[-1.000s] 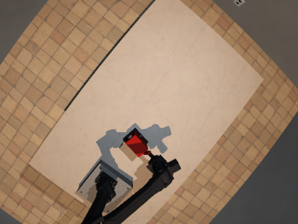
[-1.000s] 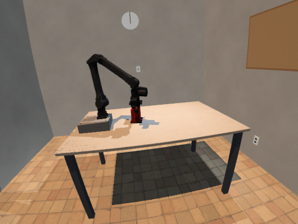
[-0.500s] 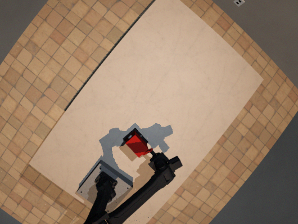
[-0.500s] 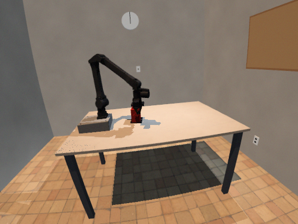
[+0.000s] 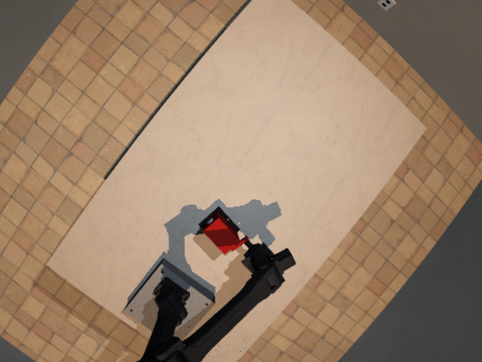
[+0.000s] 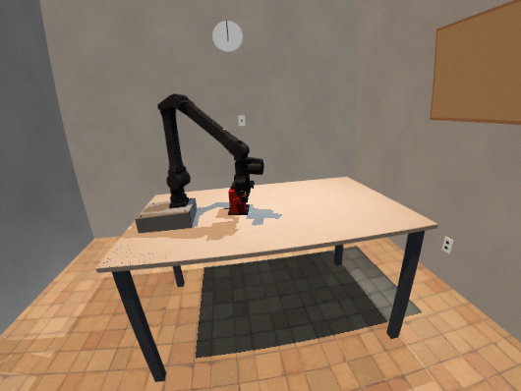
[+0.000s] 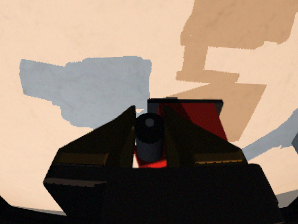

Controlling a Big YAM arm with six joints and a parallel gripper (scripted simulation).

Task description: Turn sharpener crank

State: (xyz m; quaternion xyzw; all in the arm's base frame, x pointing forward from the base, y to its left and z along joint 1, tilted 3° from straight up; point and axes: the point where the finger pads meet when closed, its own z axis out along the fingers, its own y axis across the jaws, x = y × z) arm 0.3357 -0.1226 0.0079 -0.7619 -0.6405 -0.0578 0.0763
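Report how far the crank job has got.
Done: the gripper is shut on the dark crank handle beside the red sharpener. In hand: cranking, with the handle sitting off-centre against the body. Left: completing the clockwise turn; how much has gone cannot be told.

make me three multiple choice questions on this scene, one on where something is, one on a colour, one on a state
1. Where does the sharpener stand?
A. on the table beside the arm's base
B. on the floor under the table
C. at the table's far corner

2. What colour is the sharpener's body?
A. blue
B. red
C. yellow

3. What state is the gripper in?
A. wide open above the table
B. shut on nothing
C. shut on the crank handle

Answers:
1. A, the top view shows it on the table close to the grey base block.
2. B, its body is red in the top and exterior views.
3. C, the wrist view shows the dark handle between the fingers.
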